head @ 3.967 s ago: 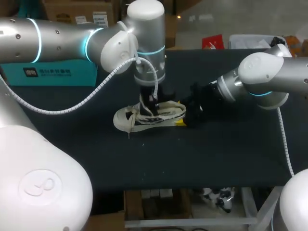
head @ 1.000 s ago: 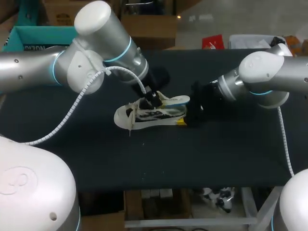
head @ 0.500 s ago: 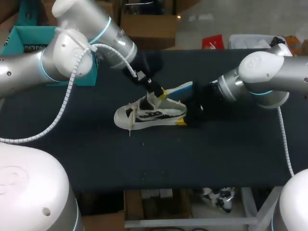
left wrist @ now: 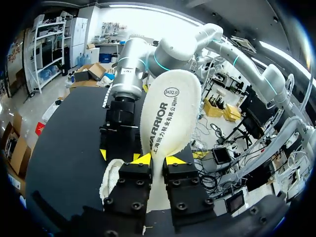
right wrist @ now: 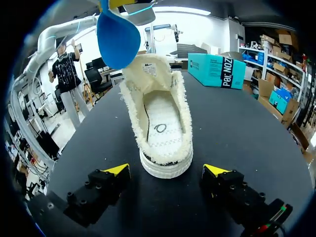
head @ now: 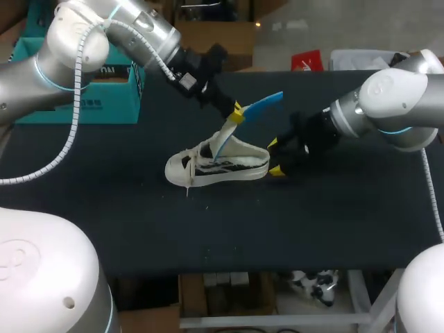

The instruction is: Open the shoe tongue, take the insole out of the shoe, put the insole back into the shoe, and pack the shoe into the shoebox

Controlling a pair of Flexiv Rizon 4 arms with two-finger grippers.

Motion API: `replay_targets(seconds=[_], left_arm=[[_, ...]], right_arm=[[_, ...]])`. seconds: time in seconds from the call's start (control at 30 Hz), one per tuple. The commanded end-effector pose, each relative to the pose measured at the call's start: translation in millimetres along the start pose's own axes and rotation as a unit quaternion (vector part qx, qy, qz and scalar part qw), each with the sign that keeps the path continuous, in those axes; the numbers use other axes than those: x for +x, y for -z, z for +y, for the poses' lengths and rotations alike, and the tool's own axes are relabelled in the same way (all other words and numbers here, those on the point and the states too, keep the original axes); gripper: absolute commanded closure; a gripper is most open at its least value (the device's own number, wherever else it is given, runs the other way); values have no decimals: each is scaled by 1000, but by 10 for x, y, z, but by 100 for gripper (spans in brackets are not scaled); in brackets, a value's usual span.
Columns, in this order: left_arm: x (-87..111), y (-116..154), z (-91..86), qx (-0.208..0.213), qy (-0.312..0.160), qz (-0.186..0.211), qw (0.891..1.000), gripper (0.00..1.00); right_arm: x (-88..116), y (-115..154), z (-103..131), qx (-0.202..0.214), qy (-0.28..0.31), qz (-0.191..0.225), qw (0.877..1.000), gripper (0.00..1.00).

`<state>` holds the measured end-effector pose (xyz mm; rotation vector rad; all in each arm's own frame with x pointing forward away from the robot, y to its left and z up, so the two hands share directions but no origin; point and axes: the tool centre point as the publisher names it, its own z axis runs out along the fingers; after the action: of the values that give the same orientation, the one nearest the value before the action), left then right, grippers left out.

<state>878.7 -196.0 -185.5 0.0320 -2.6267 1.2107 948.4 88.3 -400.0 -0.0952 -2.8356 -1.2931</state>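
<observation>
You have two thick, round arms, silver and shiny white. Your left arm (head: 104, 31) has glowing blue rings at its joints, and a white curly cable (head: 73, 125) runs along it. Your right arm (head: 399, 104) has a blue ring too, and a thin white cable (head: 431, 194). The left tool (left wrist: 158, 160) and the right tool (right wrist: 165, 170) are black and blocky, with small round screws and bright yellow pointed tips.

Cream shoe (head: 216, 166) with black side markings; insole (head: 262, 105) blue beneath, cream above with black lettering, between the left end effector's (head: 236, 114) yellow tips; black desk (head: 312, 215); teal shoebox (head: 104, 104).
</observation>
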Motion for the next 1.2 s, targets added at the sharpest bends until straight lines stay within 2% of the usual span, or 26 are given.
replay_targets(seconds=[0.03, 0.23, 0.43, 0.5, 0.8, 1.0, 1.2], left_arm=[[95, 179, 70, 17, -2, 20, 1000, 100], [194, 443, 147, 27, -9, 63, 998, 100], [320, 714, 380, 32, 5, 56, 998, 100], [342, 787, 482, 32, 18, 39, 999, 100], [419, 1020, 1064, 27, 82, -14, 996, 100], [415, 1129, 1412, 19, 121, -24, 992, 100], [457, 1234, 1651, 22, 142, -32, 989, 100]], right_arm=[[113, 376, 260, 77, -5, -27, 997, 0], [8, 591, 663, 150, 20, -33, 988, 0], [-137, 504, 976, 220, 26, -21, 975, 0], [-160, 461, 1039, 240, 24, -23, 970, 0], [-215, 94, 1230, 319, 10, -22, 947, 0], [-177, -149, 1291, 358, 14, -30, 933, 0], [-124, -290, 1307, 389, 13, -38, 920, 0]])
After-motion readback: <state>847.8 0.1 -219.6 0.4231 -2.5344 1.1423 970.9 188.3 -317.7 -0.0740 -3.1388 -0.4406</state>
